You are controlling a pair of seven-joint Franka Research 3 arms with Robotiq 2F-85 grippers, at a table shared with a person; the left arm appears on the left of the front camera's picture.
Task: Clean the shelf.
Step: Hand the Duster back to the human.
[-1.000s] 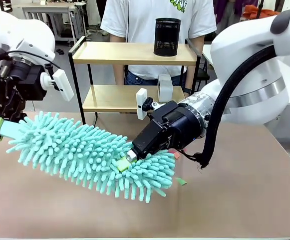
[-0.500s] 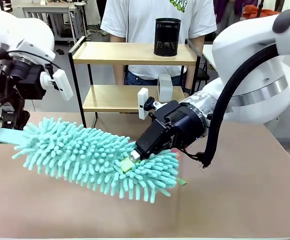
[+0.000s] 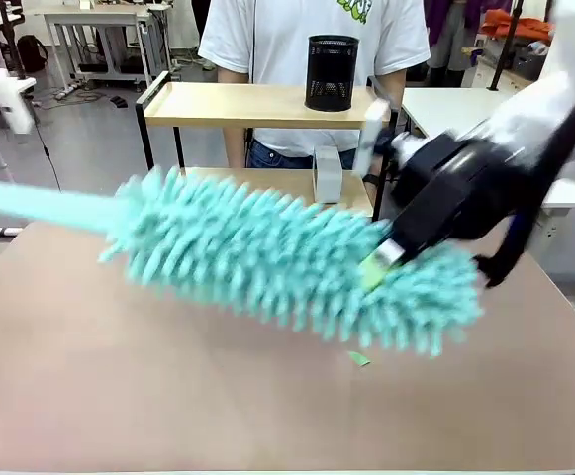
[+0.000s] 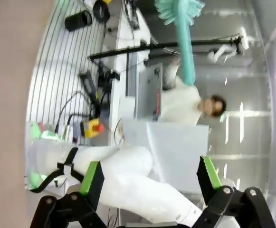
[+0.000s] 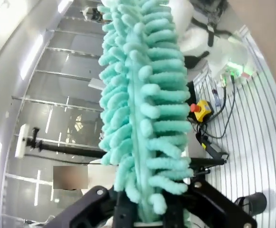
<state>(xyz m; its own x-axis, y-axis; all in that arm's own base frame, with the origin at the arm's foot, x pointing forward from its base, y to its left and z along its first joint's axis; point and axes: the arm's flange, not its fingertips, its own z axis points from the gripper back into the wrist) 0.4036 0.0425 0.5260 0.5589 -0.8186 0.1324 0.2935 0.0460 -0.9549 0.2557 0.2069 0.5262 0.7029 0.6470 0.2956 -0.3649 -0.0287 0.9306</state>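
Note:
The shelf (image 3: 247, 104) stands at the table's far edge, with a black mesh cup (image 3: 332, 72) on its top board and a small white box (image 3: 328, 173) on the lower one. A long teal duster (image 3: 277, 262) hangs blurred above the table, in front of the shelf's lower board. My right gripper (image 3: 378, 263) is shut on the duster near its right end; in the right wrist view the duster (image 5: 145, 95) runs up from between the fingers (image 5: 176, 211). My left gripper (image 4: 149, 173) is open and holds nothing, with the duster's handle (image 4: 185, 42) far off.
A person in a white shirt (image 3: 297, 30) stands behind the shelf. A small teal scrap (image 3: 358, 358) lies on the brown table (image 3: 168, 396). A white table (image 3: 445, 104) stands at the back right.
The right gripper has moved the duster, already in the air, up and to the right. The left gripper has let go of the handle and swung away to the upper left.

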